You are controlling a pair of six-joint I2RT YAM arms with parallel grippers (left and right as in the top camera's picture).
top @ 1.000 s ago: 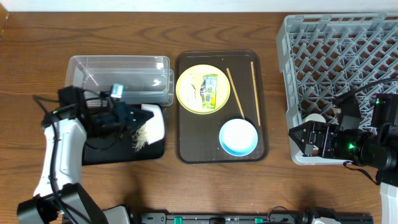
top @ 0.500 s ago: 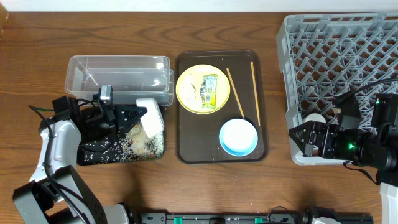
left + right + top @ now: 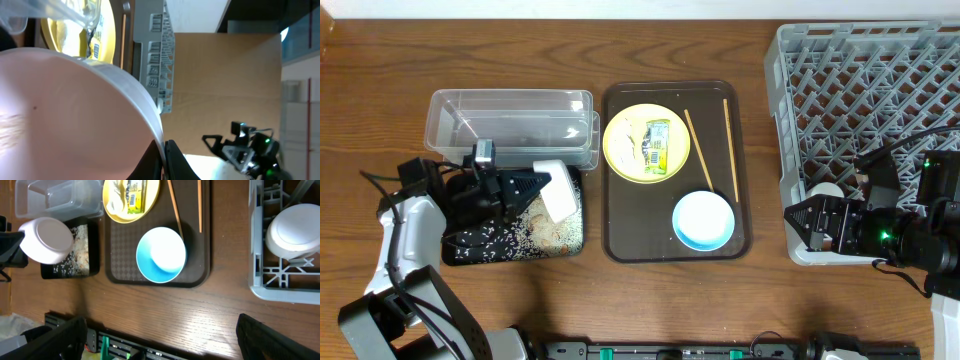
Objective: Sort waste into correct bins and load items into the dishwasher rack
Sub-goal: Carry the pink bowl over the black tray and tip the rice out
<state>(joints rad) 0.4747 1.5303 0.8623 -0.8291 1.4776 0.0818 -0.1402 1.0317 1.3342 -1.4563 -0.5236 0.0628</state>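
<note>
White bowl (image 3: 557,191), tipped over the black tray (image 3: 582,246) at lower left overhead, evidently to dump its rice (image 3: 510,232) in that bin. Left wrist view: left gripper (image 3: 164,155) pinches the bowl's rim. Right wrist view: right gripper (image 3: 162,322) gapes wide, empty, apparently idle.

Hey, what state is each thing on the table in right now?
White bowl: tipped, held by left gripper.
Black tray: strewn with rice grains.
Light-blue bowl: upright, empty.
Yellow plate: wrapper on it.
Chopsticks: lying on brown tray.
Right gripper: open, empty.
</note>
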